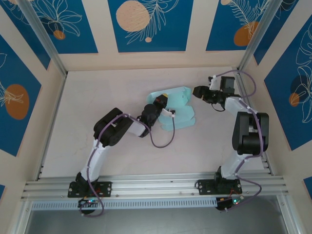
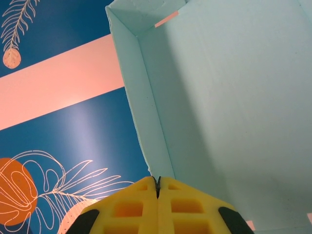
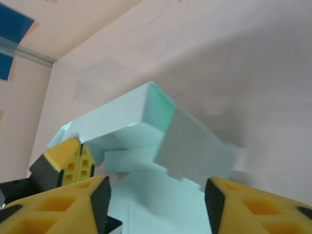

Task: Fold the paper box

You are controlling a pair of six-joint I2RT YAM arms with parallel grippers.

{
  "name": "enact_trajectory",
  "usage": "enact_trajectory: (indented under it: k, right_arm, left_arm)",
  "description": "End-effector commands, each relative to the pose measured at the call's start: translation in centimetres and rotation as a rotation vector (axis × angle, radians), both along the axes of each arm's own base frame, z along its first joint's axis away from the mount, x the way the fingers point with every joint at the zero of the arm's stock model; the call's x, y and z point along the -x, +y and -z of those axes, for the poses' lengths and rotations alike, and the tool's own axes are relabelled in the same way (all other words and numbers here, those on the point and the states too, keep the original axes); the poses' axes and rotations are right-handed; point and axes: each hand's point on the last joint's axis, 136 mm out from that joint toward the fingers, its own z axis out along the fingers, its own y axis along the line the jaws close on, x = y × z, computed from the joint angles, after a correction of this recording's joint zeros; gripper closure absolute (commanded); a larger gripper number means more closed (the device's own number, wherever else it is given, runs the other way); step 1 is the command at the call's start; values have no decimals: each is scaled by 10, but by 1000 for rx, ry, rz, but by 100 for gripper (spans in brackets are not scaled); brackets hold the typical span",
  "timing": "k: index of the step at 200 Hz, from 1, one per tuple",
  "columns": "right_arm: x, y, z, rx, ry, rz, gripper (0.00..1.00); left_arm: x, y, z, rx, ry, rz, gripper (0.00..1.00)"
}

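The pale light-blue paper box [image 1: 181,111] is partly folded in the middle of the table, some walls raised. My left gripper [image 1: 165,97] holds its left part above the table, shut. In the left wrist view its yellow fingertips [image 2: 157,184] meet the foot of a raised wall of the paper box [image 2: 219,97]. My right gripper [image 1: 198,92] hovers just right of the box, open. In the right wrist view the right gripper [image 3: 156,195] frames the paper box [image 3: 126,122] and an upright flap [image 3: 195,146], touching neither. The left gripper [image 3: 77,142] shows there too, at the box's far side.
Cream walls with blue leaf-print panels [image 1: 146,22] close in the table on three sides. An aluminium rail [image 1: 156,187] carrying both arm bases runs along the near edge. Bare table [image 1: 97,97] lies left of the box and in front of it.
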Motion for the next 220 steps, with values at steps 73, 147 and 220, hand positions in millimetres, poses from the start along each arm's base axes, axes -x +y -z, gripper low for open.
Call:
enact_trajectory:
  k: [73, 147, 220]
  right_arm:
    - [-42, 13, 44, -8, 141, -44, 47]
    - [-51, 41, 53, 5, 179, -125, 47]
    - [-54, 60, 55, 34, 190, -204, 48]
  left_arm:
    - [-21, 12, 5, -4, -9, -12, 100]
    - [-30, 19, 22, 23, 54, -25, 100]
    - [-37, 22, 34, 25, 88, -27, 100]
